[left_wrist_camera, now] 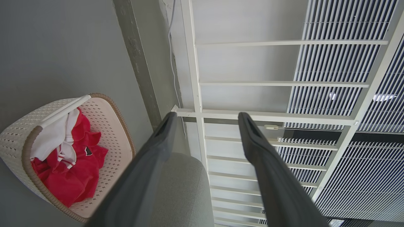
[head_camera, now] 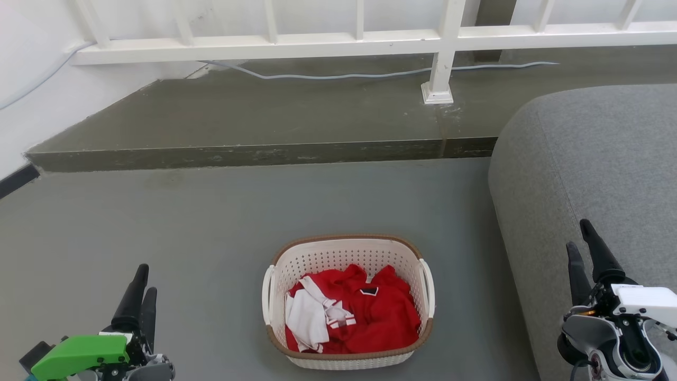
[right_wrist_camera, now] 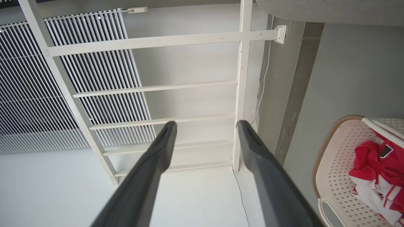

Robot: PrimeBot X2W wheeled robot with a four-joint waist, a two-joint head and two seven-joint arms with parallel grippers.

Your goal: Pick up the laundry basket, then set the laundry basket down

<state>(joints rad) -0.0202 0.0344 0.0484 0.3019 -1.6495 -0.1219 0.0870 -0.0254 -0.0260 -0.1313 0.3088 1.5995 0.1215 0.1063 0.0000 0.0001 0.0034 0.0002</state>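
Observation:
The laundry basket point(head_camera: 347, 256) stands on the grey floor between my two arms, cream-white and perforated with a brown rim, holding red and white clothes point(head_camera: 353, 311). A white loop handle sits on each short side. My left gripper point(head_camera: 144, 279) is at the lower left, open, well apart from the basket. My right gripper point(head_camera: 580, 235) is at the lower right, open, in front of the sofa. The left wrist view has the basket point(left_wrist_camera: 109, 126) at its left, beside the empty left gripper point(left_wrist_camera: 205, 118). In the right wrist view the basket point(right_wrist_camera: 334, 164) lies at the right of the empty right gripper point(right_wrist_camera: 205, 124).
A grey sofa point(head_camera: 592, 174) fills the right side, close to the basket. Beyond it a raised concrete step point(head_camera: 254, 153) runs across, with a white railing point(head_camera: 338, 42) and a pale cable point(head_camera: 370, 74) on it. A white wall point(head_camera: 31, 79) stands at the left.

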